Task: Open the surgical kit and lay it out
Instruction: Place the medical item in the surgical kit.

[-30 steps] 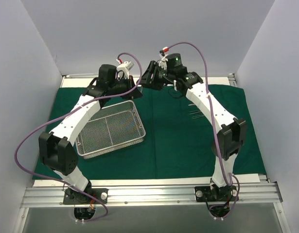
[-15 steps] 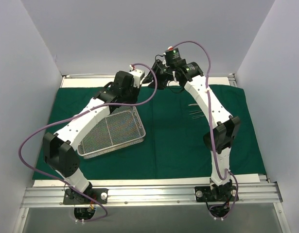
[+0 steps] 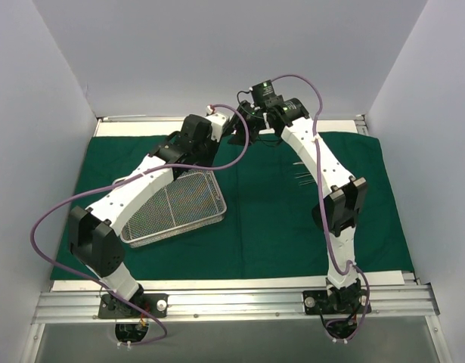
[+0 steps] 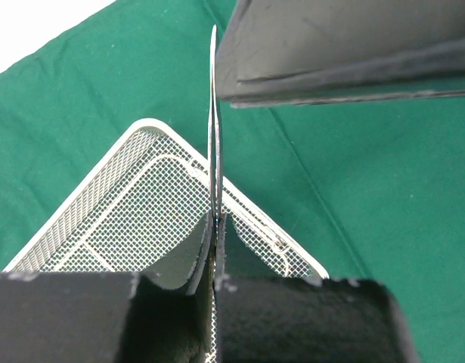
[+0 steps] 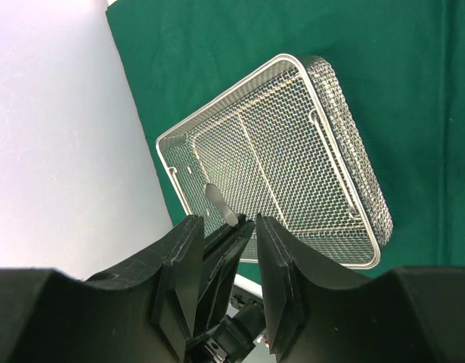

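Note:
The dark green cloth (image 3: 270, 219) lies spread over the table. The silver wire-mesh tray (image 3: 175, 212) stands on its left half, with nothing in it, and shows too in the wrist views (image 4: 126, 219) (image 5: 292, 151). My left gripper (image 3: 219, 130) (image 4: 215, 227) hangs above the tray's far corner, shut on a thin flat metal instrument (image 4: 214, 136) whose rounded tip (image 5: 221, 203) sticks out. My right gripper (image 3: 238, 128) (image 5: 228, 223) faces it, its jaws apart on either side of the left fingertips and the instrument. A few thin instruments (image 3: 302, 178) lie on the cloth at the right.
Grey walls close in the left, right and back sides. A white table strip (image 3: 141, 125) runs behind the cloth. The metal mounting rail (image 3: 232, 302) crosses the near edge. Purple cables (image 3: 47, 219) loop off both arms.
The left gripper has carried the instrument right, toward the back centre. The right gripper has moved in to meet it and its jaws have narrowed around the left fingertips.

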Available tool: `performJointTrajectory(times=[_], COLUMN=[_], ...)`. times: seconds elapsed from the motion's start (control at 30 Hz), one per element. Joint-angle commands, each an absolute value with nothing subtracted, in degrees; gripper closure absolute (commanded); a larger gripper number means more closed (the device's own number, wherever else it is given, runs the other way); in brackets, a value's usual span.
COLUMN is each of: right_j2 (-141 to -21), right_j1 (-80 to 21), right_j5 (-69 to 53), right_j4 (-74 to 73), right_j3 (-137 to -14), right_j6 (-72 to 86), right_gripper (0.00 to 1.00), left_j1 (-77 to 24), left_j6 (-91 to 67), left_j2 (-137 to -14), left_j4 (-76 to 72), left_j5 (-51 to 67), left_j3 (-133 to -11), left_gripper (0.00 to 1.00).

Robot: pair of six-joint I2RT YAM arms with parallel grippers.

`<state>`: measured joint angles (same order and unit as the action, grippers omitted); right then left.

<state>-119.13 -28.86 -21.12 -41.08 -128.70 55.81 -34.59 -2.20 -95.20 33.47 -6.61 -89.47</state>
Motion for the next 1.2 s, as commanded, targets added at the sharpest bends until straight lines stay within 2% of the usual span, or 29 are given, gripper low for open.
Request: performJointTrajectory(times=[0.0,0.27,0.73,0.87,1.0,1.17], right_j2=[-119.1,-119.5,-122.3,-122.7,-123.2,-123.5], right_j1=[-28.9,-29.4,-29.9,-30.0,-30.1,-30.2], right_j5=[-21.9,-22.2,-21.9,-21.9,-22.4,-22.3], right_j4=[-41.5,-39.2,-43.9,-44.3,-44.4,-44.4], right_j3=[-129.9,-129.0,-131.3,-131.7,-131.9,-132.1], right_j6=[57.2,58.0,57.7,57.8,58.0,58.5], right_gripper=[0.66,0.67,0.76,0.85,1.00,1.00], left_j1=[-35.2,-35.5,-36.5,-36.7,-36.8,-36.8], left_j6=[-1.1,-1.2,-0.1,-0.1,-0.1,-0.1], left_j2=[-91.3,-91.7,-93.1,-93.3,-93.5,-94.0], left_j4=[30.3,29.9,30.8,31.1,31.5,32.3], left_j5=[-4.7,-1.7,-2.8,-3.3,-3.5,-4.2], left_j3=[-89.2,-89.4,-91.4,-91.8,-92.2,-92.6], left_gripper=[0.98,0.98,0.98,0.98,0.98,0.98])
